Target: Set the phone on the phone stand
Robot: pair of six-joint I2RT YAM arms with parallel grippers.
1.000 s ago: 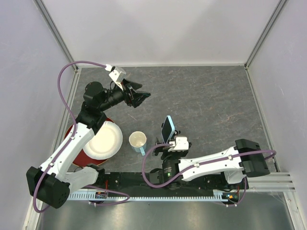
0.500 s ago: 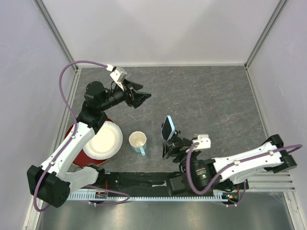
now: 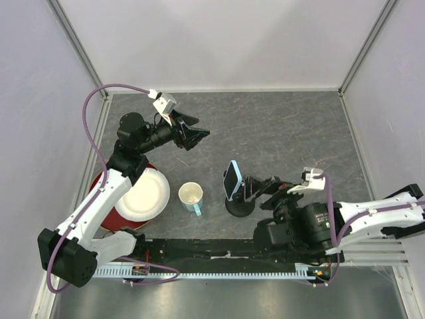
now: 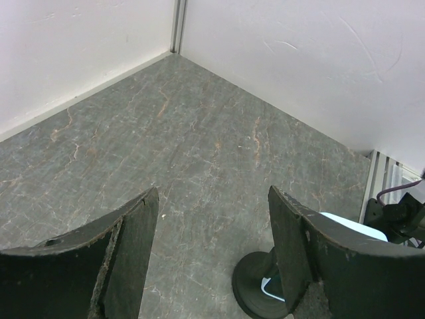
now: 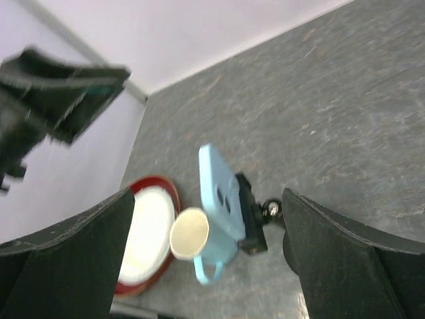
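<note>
Left pincer (image 4: 212, 206), right pincer (image 5: 207, 199) spread; one phone (image 3: 230, 181) on one phone stand (image 3: 239, 208).

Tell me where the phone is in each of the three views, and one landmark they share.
Top external: the phone sits just below centre, right of the cup.
Left wrist: the phone shows low right, partly hidden.
Right wrist: the phone is central, blue back toward the camera.
Shared landmark: the phone stand holding it.
</note>
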